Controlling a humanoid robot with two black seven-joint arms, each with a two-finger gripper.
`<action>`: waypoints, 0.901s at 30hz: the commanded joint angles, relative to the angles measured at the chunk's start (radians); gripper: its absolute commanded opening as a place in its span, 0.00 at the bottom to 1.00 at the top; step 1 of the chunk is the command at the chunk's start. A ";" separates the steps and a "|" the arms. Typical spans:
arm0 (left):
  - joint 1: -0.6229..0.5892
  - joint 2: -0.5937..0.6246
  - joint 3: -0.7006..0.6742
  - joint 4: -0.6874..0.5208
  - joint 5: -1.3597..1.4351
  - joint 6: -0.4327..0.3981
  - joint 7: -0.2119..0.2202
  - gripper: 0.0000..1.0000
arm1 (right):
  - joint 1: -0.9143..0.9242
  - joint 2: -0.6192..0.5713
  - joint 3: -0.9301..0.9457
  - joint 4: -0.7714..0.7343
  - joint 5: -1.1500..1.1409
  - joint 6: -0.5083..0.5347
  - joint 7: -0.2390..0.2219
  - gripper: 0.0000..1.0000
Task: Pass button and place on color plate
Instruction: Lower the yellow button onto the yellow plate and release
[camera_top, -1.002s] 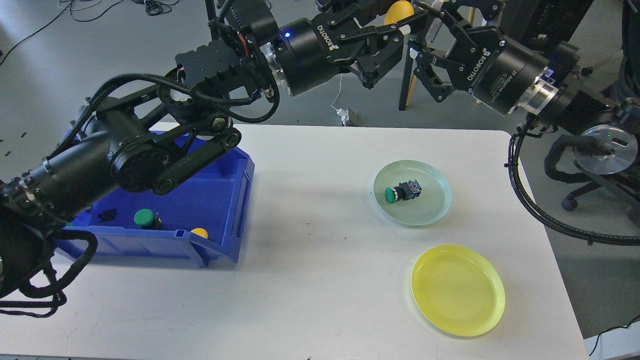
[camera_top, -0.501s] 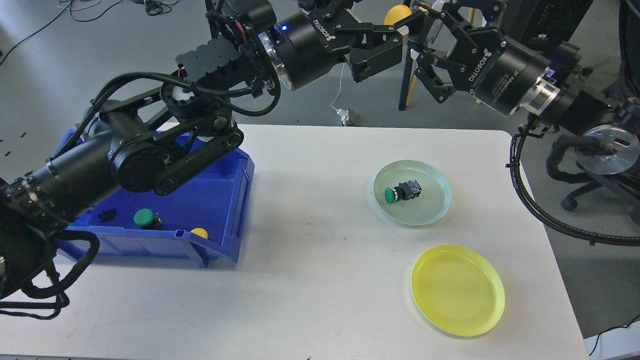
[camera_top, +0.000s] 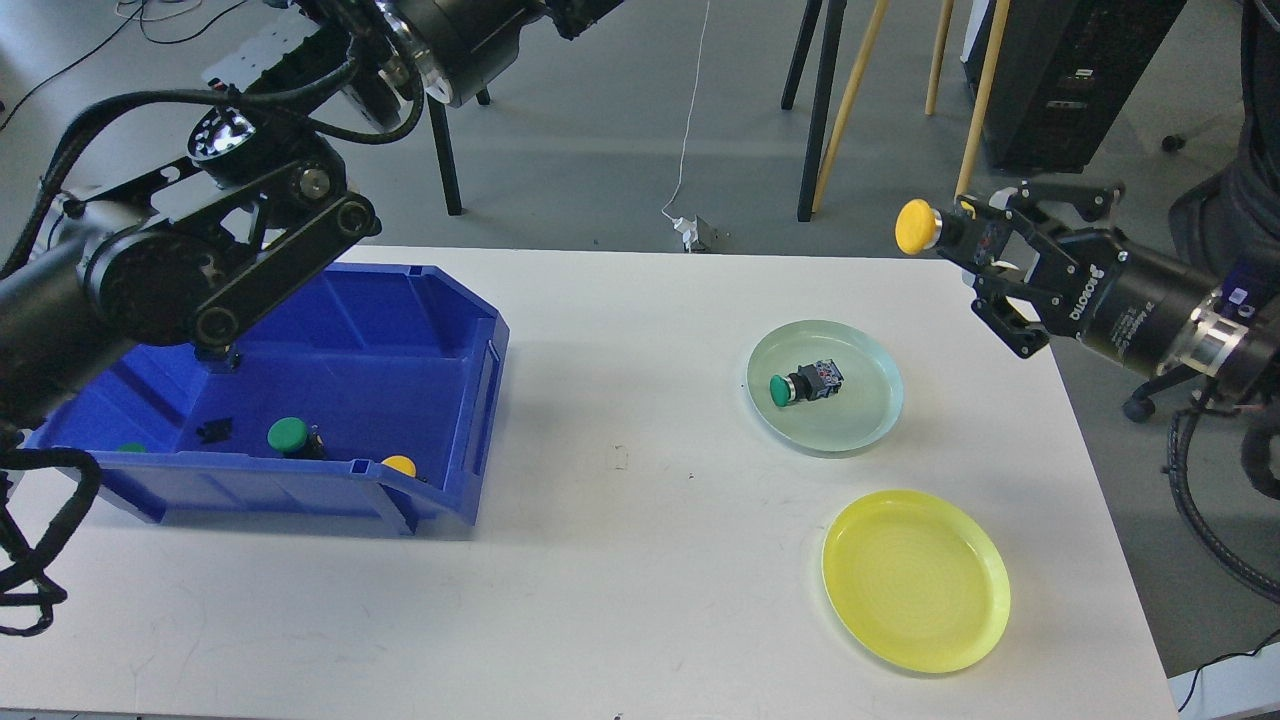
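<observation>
My right gripper (camera_top: 975, 245) is shut on a yellow-capped button (camera_top: 915, 226) and holds it in the air above the table's far right edge. The yellow plate (camera_top: 915, 580) lies empty at the front right. The pale green plate (camera_top: 870, 400) holds a green button (camera_top: 803, 384) lying on its side. My left arm rises at the upper left; its gripper is past the top edge and out of view. The blue bin (camera_top: 400, 360) holds a green button (camera_top: 287, 434) and a yellow button (camera_top: 399, 465).
The white table (camera_top: 620, 540) carries the bin at the left and both plates at the right. Wooden and black stand legs (camera_top: 830, 110) and a black cabinet (camera_top: 1065, 70) are on the floor behind the table.
The grippers have parted. My right gripper came down and to the right with the yellow button in it. My left arm swung up and left, its gripper leaving the view.
</observation>
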 joint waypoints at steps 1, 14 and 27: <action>-0.005 0.002 -0.034 0.000 -0.013 -0.008 0.002 0.98 | -0.122 -0.030 -0.002 -0.001 -0.073 0.010 -0.001 0.22; -0.012 0.008 -0.059 -0.002 -0.048 -0.005 0.002 0.98 | -0.345 0.044 -0.094 -0.025 -0.243 -0.059 0.005 0.27; -0.012 0.011 -0.068 -0.003 -0.048 -0.007 0.002 0.98 | -0.347 0.113 -0.114 -0.061 -0.251 -0.100 0.005 0.69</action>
